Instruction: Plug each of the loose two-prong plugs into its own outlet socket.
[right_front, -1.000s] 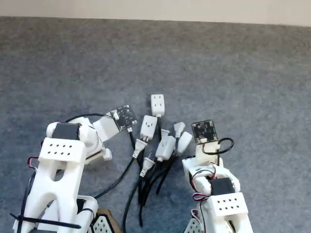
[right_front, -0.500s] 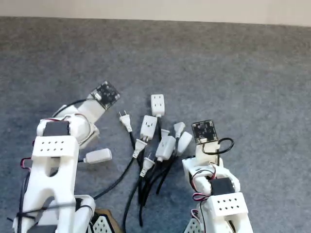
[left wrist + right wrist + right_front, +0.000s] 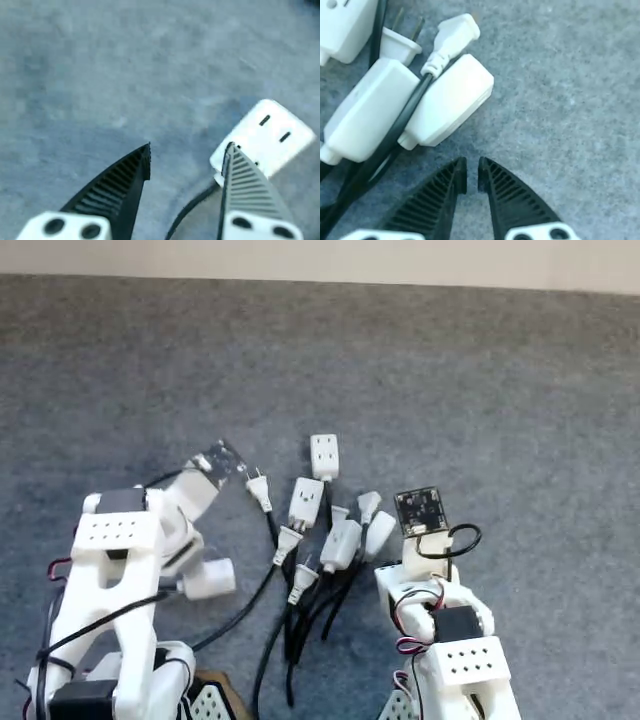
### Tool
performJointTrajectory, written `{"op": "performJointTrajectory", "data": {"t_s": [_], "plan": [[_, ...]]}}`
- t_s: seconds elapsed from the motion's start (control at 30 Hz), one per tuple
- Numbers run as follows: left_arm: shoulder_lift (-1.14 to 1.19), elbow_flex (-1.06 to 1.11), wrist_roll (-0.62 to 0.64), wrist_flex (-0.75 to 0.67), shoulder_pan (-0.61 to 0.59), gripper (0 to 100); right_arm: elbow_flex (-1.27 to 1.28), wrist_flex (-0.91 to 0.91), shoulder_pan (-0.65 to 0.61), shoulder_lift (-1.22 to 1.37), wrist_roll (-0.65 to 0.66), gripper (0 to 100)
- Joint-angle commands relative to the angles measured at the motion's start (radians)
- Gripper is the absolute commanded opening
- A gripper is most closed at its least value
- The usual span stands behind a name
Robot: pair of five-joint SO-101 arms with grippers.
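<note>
While black cords (image 3: 290,640) tangle among the plugs (image 3: 259,490) on grey carpet (image 3: 450,370), the left gripper (image 3: 189,147) gapes wide and empty, with a socket (image 3: 265,137) just outside one finger. The right gripper (image 3: 471,162) is nearly closed and empty. Two cord-crossed sockets (image 3: 447,102) lie just ahead of its tips.

outlet socket (image 3: 270,132) partly hidden, second socket (image 3: 340,22) edge-cropped

We see a mottled grey surface (image 3: 500,380). The plugs (image 3: 259,489) and outlet sockets (image 3: 324,454) are white, their cords (image 3: 291,640) black. One socket face shows two dark slots. Both arms (image 3: 112,540) are white; their jaws are black with ribbed faces.
</note>
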Motion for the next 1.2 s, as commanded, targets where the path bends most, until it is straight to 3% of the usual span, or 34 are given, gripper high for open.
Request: {"op": "performJointTrajectory", "data": {"t_s": [0.0,0.23,0.37,0.5,0.63,0.83,1.03,1.17], "plan": [[0.002,-0.050,0.000,0.124,0.036,25,-0.036,0.010,-0.013,-0.013,0.009,5.6],[0.002,-0.166,0.021,0.147,0.015,25,-0.045,0.027,-0.013,-0.013,0.018,5.6],[0.010,-0.300,0.238,0.124,-0.005,25,-0.133,0.102,-0.013,-0.013,0.072,5.6],[0.015,-0.349,0.506,0.008,-0.056,25,-0.254,0.170,-0.047,0.005,0.074,5.6],[0.077,-0.305,0.690,-0.141,-0.085,25,-0.464,0.260,-0.128,0.177,0.061,5.6],[0.285,-0.254,0.845,-0.374,-0.093,25,-0.766,0.286,-0.223,0.622,-0.074,5.6],[0.403,-0.259,0.853,-0.489,-0.160,25,-0.872,0.156,-0.401,0.946,-0.239,5.6],[0.406,-0.255,0.855,-0.496,-0.199,25,-0.880,0.056,-0.530,1.047,-0.453,5.6]]}}
